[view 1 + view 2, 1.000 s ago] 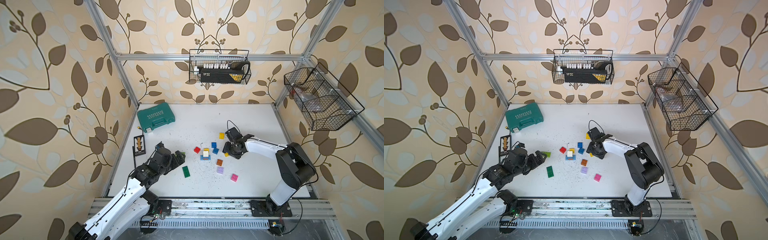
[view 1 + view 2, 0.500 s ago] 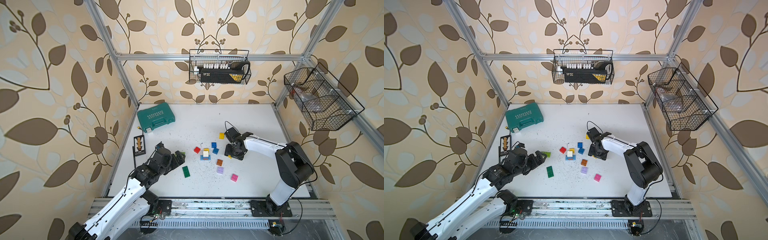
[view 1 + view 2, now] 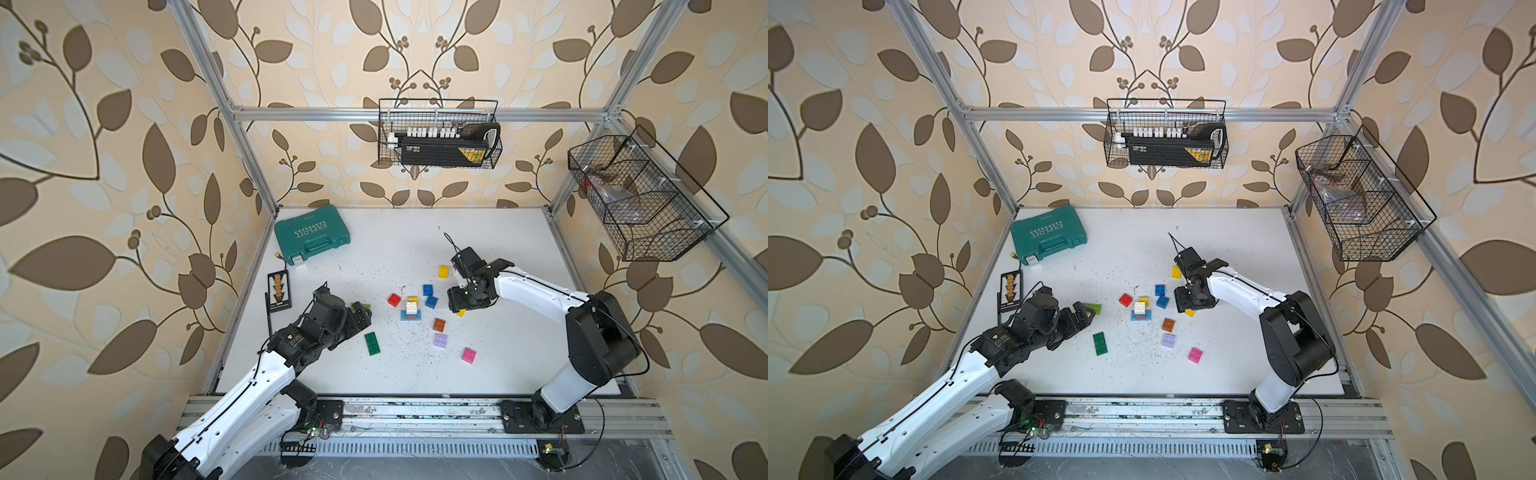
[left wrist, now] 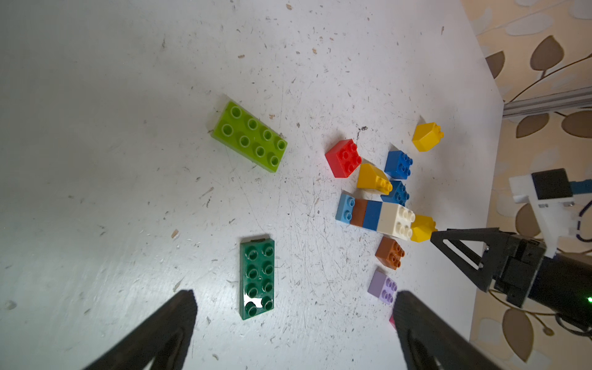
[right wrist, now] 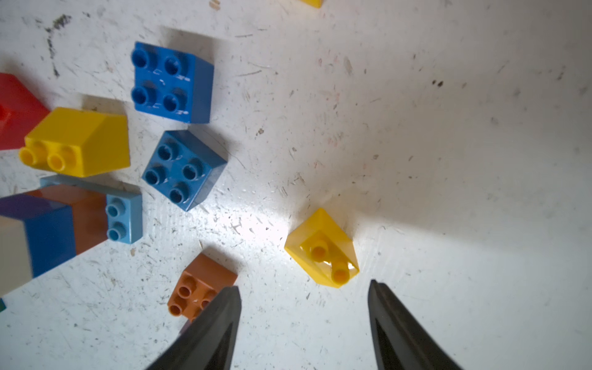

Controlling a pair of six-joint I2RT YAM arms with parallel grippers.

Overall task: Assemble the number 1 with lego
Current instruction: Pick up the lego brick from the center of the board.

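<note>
Stock as I see it: left gripper (image 4: 293,298), spread wide, empty, near dark green oblong plastic brick (image 4: 257,278). Centre: stack of light-blue, brown, blue, white bricks (image 4: 374,217). Last, right gripper (image 5: 304,285), jaws parted, empty, hovers by small yellow sloped brick (image 5: 320,246); I judge pickup next: lower, straddle, close.

The teal tool case (image 3: 311,239) bears the word "EXPLOIT", seen upside down in both top views, beside a row of chevrons.
</note>
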